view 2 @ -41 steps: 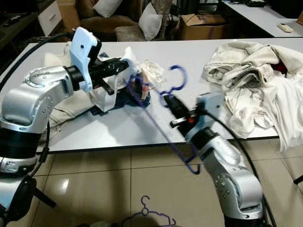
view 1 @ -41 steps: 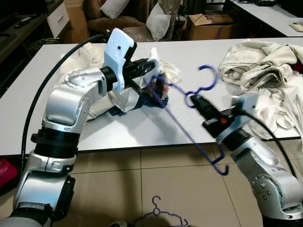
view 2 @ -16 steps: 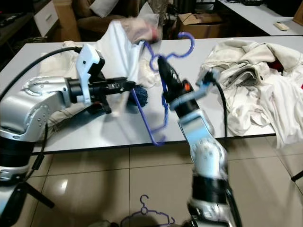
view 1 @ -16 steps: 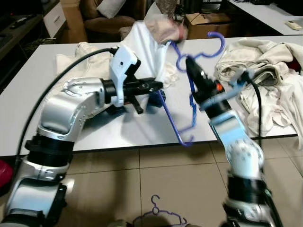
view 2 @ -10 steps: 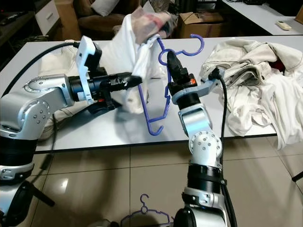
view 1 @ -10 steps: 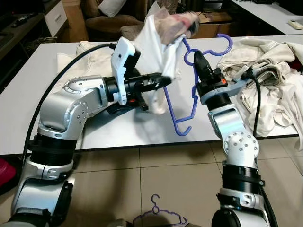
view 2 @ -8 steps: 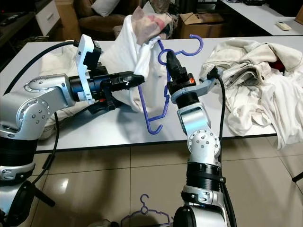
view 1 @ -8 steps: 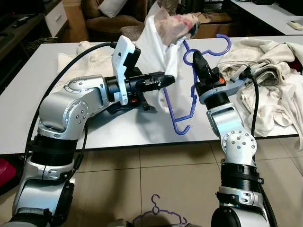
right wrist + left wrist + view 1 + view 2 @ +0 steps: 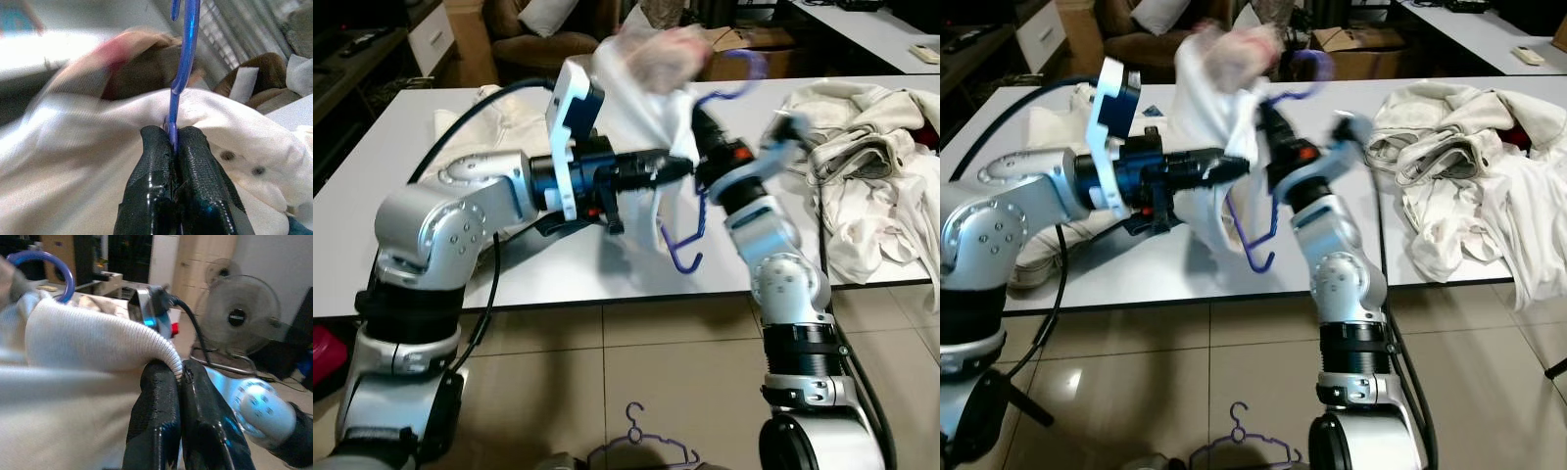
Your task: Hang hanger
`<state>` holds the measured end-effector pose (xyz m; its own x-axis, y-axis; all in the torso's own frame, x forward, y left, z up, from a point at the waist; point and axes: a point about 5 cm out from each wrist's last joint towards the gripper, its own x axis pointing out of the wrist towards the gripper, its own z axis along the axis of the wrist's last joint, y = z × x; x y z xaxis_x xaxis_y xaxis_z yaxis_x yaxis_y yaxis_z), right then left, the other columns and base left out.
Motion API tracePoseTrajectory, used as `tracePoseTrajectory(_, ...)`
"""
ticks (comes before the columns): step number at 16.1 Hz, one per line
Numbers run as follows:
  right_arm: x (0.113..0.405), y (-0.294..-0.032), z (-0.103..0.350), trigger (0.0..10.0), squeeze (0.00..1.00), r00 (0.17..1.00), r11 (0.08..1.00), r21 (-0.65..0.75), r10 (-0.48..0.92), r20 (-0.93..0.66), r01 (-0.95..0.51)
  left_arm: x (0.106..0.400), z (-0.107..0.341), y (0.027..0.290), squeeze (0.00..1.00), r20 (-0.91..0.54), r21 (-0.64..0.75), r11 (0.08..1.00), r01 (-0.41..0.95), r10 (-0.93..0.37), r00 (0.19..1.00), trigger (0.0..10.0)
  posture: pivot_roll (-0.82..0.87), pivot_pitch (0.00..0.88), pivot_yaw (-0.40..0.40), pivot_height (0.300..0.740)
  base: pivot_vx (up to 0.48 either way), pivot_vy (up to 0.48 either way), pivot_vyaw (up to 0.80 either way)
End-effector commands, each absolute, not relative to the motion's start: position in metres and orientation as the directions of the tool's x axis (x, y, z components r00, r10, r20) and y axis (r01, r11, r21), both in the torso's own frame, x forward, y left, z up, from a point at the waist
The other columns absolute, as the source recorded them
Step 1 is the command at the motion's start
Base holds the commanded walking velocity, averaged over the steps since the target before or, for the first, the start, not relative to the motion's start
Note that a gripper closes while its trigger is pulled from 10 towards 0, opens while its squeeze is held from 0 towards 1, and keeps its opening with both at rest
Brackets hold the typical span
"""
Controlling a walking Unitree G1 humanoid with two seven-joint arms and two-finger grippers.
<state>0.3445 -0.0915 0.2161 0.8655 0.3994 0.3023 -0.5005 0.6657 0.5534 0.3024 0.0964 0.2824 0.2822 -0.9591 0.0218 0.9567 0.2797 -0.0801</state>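
A blue plastic hanger (image 9: 683, 257) is held above the white table (image 9: 372, 225), with its hook (image 9: 734, 78) pointing up and back. My right gripper (image 9: 173, 134) is shut on its neck (image 9: 188, 44), close under the hook. A white garment (image 9: 636, 108) with a pink and brown collar hangs lifted beside it and covers the hanger's middle. My left gripper (image 9: 180, 374) is shut on the garment's ribbed edge (image 9: 88, 338), just left of my right gripper (image 9: 700, 122). The hanger's lower curved end sticks out below the cloth.
A heap of white clothes (image 9: 862, 157) covers the table's right side. A cream garment (image 9: 460, 127) and a dark blue item (image 9: 553, 225) lie under my left arm. A second hanger (image 9: 641, 446) lies on the tiled floor. A cardboard box and a sofa stand behind.
My right gripper has swung the hanger left and tilted it into the raised white garment. The left gripper keeps its hold on the cloth, and the garment has shifted slightly.
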Motion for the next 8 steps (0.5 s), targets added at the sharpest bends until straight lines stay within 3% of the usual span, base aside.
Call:
tracePoseTrajectory(1, 0.343, -0.084, 0.22, 10.0, 0.0, 0.838, 0.727, 0.417, 0.46, 0.294, -0.545, 0.313, 0.292, 0.102, 0.0, 0.062, -0.063, 0.376, 0.924, -0.923, 0.38, 0.0, -0.11, 0.0, 0.007, 0.74, 0.0, 0.0, 0.0)
tracePoseTrajectory(4, 0.333, -0.082, 0.219, 10.0, 0.0, 0.796, 0.798, 0.134, 0.54, 0.273, -0.587, 0.326, 0.303, 0.112, 0.0, 0.137, -0.071, 0.491, 0.869, -0.858, 0.496, 0.0, -0.11, 0.0, 0.005, 0.74, 0.0, 0.0, 0.0)
tracePoseTrajectory(6, 0.325, -0.089, 0.229, 10.0, 0.0, 0.791, 0.771, 0.246, 0.481, 0.378, -0.587, 0.326, 0.298, 0.116, 0.0, 0.092, -0.102, 0.487, 0.867, -0.864, 0.496, 0.0, -0.11, 0.0, 0.005, 0.74, 0.0, 0.0, 0.0)
tracePoseTrajectory(8, 0.329, -0.094, 0.241, 10.0, 0.0, 0.806, 0.722, 0.403, 0.37, 0.462, -0.562, 0.319, 0.278, 0.108, 0.0, -0.011, -0.138, 0.44, 0.887, -0.896, 0.443, 0.0, -0.11, 0.0, 0.005, 0.74, 0.0, 0.0, 0.0)
